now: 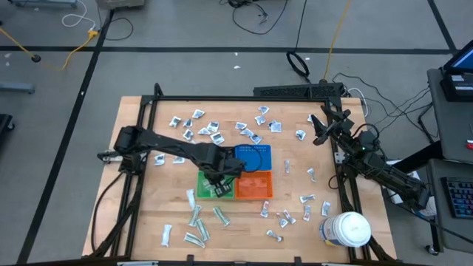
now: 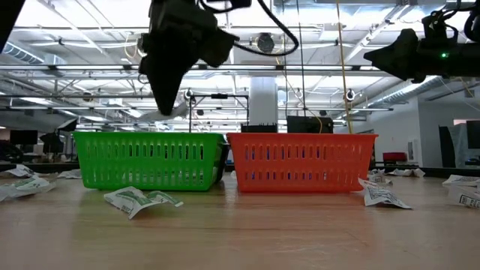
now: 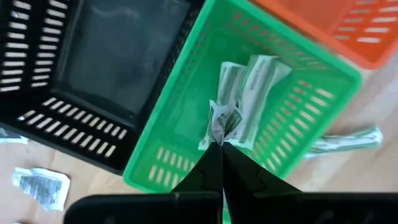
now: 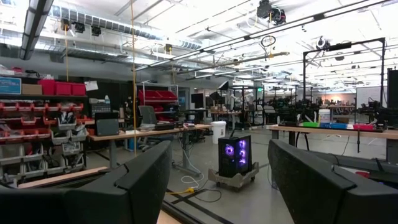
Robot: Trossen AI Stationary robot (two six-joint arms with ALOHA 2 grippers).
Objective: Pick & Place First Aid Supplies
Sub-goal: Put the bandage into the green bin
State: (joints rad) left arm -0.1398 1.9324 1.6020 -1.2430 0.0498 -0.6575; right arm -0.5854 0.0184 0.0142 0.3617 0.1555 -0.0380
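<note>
Bright, even overhead lighting; left wrist view slightly blurred.

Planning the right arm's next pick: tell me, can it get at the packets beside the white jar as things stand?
Probably yes: the right tool is open and raised at the table's far right, and nothing lies between it and those packets near the white jar.

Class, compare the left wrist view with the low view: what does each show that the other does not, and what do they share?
Only the left wrist view shows inside the green slotted plastic bin: long white wrapped packets lie there, and the left hand is shut on a small crumpled white packet above them. It also shows a black slotted bin.

Only the low view shows the raised right hand and the room behind.

Both show the green bin and the orange slotted plastic bin.
</note>
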